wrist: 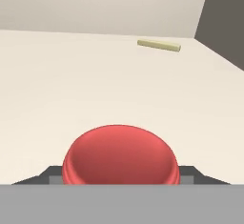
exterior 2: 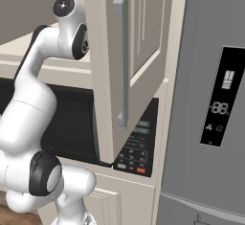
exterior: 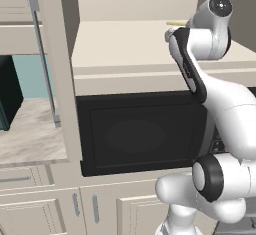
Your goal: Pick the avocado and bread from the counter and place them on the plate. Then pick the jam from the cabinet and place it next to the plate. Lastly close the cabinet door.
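One pale stick (wrist: 159,45) lies beyond the jam (wrist: 120,155), loose on the shelf.

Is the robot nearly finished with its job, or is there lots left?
It's in the middle part. The food and plate aren't in sight, so that part can't be checked. Right now the end effector is reaching into the cabinet and looks closed around the jam on the shelf. Left to do: carry the jam down beside the plate, then shut the cabinet door, which hangs wide open.
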{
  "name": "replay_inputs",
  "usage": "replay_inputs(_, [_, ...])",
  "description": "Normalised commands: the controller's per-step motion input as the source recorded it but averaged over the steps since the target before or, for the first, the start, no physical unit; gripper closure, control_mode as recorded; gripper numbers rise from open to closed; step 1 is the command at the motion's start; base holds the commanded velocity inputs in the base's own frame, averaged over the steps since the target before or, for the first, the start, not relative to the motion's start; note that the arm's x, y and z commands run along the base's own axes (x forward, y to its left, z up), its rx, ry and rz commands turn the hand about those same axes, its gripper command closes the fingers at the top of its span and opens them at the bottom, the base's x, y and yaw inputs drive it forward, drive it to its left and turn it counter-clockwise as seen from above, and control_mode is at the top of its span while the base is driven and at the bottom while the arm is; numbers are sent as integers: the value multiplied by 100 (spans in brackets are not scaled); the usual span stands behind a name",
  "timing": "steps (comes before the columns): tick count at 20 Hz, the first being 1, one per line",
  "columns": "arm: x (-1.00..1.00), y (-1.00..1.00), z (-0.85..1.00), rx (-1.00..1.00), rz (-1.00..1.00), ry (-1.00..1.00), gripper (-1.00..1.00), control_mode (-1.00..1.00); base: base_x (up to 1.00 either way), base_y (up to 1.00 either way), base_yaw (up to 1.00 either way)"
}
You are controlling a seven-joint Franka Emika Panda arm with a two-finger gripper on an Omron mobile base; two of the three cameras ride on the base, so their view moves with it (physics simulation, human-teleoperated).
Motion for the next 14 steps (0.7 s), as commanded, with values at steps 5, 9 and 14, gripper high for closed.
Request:
replay_inputs(5, [-93,0,6,0,1,-18,100,-100,0,0,0])
replay_inputs(9, [-100,0,0,0,2,-27,100,-100,0,0,0])
replay_inputs(14, [-100,0,0,-2,5,-21,100,-100,0,0,0])
